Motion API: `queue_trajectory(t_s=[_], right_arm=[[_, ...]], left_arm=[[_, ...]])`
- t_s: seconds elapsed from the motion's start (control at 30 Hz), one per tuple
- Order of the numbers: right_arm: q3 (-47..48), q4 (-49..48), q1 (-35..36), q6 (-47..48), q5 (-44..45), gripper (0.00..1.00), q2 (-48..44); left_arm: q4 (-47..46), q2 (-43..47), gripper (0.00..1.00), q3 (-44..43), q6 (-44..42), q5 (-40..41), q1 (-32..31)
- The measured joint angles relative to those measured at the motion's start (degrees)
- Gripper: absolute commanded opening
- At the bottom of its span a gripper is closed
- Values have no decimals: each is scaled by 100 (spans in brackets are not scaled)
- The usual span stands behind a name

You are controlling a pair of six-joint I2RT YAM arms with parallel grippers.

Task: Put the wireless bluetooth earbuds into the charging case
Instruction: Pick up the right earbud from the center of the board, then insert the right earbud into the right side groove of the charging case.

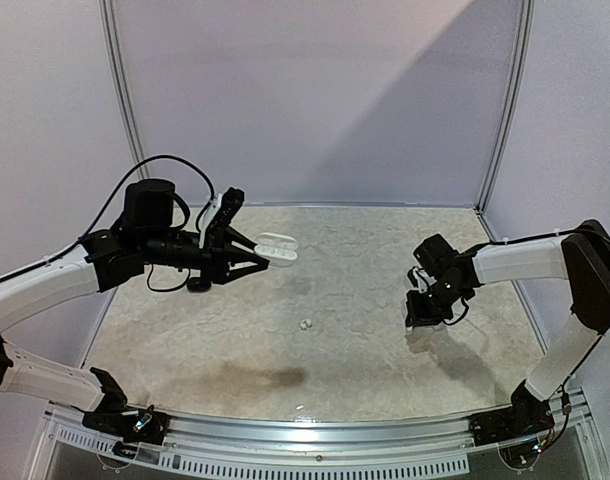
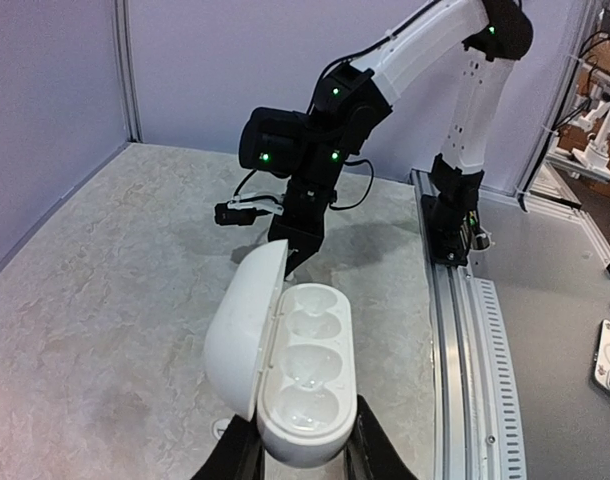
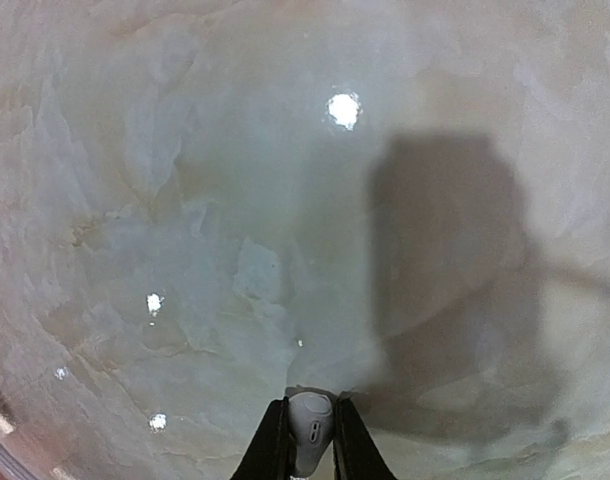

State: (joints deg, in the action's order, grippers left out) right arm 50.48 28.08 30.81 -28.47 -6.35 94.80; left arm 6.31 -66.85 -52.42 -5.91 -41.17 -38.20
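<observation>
White case (image 1: 276, 247) hung clear of the table (image 1: 365, 260) in the top view, pinched by the left gripper (image 1: 268, 257) at left-centre. The right gripper (image 1: 423, 318) sat low over the table's right side, well apart from the case, so the case lay across the table to its left and higher. A loose bud (image 1: 306, 324) lay on the table between the two arms, near the table's middle; whether that gripper held anything was too small to tell here. Left wrist view: the case (image 2: 307, 385) was clamped at its near end between the closed jaws of the left gripper (image 2: 305, 455), with its lid (image 2: 243, 335) swung open to the side. The hollows faced up and looked empty, and the case's long axis ran out toward the right gripper (image 2: 297, 250). Right wrist view: the right gripper (image 3: 310, 420) stood nearly closed, its jaws pressing both sides of a white bud (image 3: 311, 440), stem end toward the camera, with bare table below. Judgement: the right arm must carry the bud left and up to the hollows.
</observation>
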Motion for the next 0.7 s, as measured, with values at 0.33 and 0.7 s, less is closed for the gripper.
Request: queue_trajectory(t_s=[0.33,0.7], right_arm=[[1158,975,369,743,-144,0,-645],[4343,1056,2905,3077,-535,0,-1696]], left_arm=[[-72,-7,0,0,-267,-122,0],[546,-417,0,-437,-1735,-608,-90]])
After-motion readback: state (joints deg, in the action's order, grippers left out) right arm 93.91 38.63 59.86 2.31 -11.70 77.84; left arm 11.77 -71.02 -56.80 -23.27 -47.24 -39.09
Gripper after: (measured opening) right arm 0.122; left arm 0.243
